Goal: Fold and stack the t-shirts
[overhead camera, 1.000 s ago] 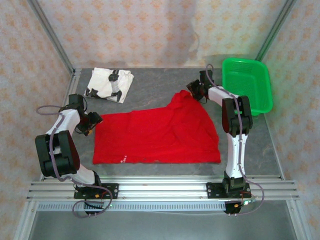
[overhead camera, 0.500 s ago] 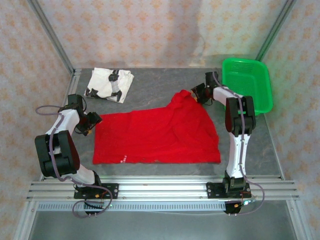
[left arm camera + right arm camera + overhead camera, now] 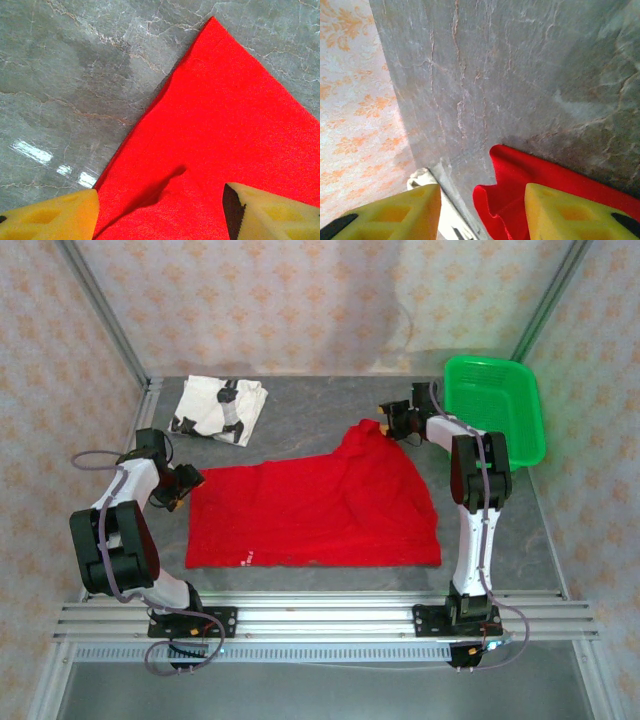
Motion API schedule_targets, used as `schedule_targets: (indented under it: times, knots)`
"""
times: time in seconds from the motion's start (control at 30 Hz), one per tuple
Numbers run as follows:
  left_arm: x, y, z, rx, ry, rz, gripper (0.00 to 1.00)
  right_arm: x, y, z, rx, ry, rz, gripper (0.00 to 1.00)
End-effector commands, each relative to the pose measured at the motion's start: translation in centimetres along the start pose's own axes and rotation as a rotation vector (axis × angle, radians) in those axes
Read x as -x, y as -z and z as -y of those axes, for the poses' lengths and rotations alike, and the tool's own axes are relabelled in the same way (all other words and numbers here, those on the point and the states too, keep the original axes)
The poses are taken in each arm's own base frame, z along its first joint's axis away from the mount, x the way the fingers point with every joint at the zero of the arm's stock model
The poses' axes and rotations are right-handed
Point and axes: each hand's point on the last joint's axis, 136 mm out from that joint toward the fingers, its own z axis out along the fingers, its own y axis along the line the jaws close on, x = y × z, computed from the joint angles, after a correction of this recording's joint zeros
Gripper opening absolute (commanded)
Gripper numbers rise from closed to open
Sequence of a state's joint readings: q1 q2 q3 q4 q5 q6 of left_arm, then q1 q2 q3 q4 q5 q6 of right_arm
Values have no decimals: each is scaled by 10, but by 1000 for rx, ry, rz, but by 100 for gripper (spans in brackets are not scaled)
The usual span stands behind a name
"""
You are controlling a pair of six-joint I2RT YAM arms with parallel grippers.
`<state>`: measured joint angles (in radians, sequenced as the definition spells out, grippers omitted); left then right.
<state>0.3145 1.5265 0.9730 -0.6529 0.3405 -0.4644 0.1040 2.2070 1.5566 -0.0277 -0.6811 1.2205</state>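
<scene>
Grey marbled table [image 3: 330, 400], floral wallpaper [image 3: 280, 300] behind; red t-shirt [image 3: 320, 510] spread mid-table, white t-shirt [image 3: 220, 408] folded at far left.
Left gripper [image 3: 160, 200] hangs parted over the red shirt's left corner, gripping nothing. Right gripper [image 3: 482, 200] has its jaws apart either side of the shirt's rumpled far edge, near the green basket [image 3: 530, 430]. Wrist views reveal the stone's veining.

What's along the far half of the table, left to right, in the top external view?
white t-shirt → right gripper → green basket. The red t-shirt is skipped: its far corner overlaps the gripper's spot.
</scene>
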Motion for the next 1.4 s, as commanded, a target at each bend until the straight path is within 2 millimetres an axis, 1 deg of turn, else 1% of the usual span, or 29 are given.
schedule_targets:
  times: [0.0,0.27,0.37,0.67,0.9,1.0,1.07,1.13,1.23,1.3,1.33,1.37]
  knots:
    - [0,4,-5,11,-14,10,67,-8,-2,1,14,-50,-39,48]
    - [-1,5,-6,14,-16,13,67,-16,-1,16,-10,-77,-74,48]
    - [-1,5,-6,14,-13,14,67,-17,0,18,-6,-80,-78,49]
    - [-1,6,-8,23,-19,17,67,-9,-11,13,7,-88,-66,50]
    - [-2,7,-11,32,-21,16,68,-3,-22,19,-12,-109,-64,50]
    - [-1,8,-12,31,-21,19,68,-1,-24,24,-21,-121,-59,48]
    - [-1,7,-12,34,-22,18,68,2,-25,25,-14,-133,-51,42]
    - [-1,7,-12,34,-24,16,68,3,-29,23,3,-144,-60,32]
    - [-1,6,-12,34,-24,12,68,3,-31,21,8,-143,-67,20]
    - [0,6,-11,30,-24,13,68,3,-30,20,12,-139,-69,7]
    - [0,6,-11,31,-26,11,68,2,-29,20,11,-136,-72,3]
    - [0,6,-11,32,-27,12,68,2,-27,19,11,-131,-71,1]
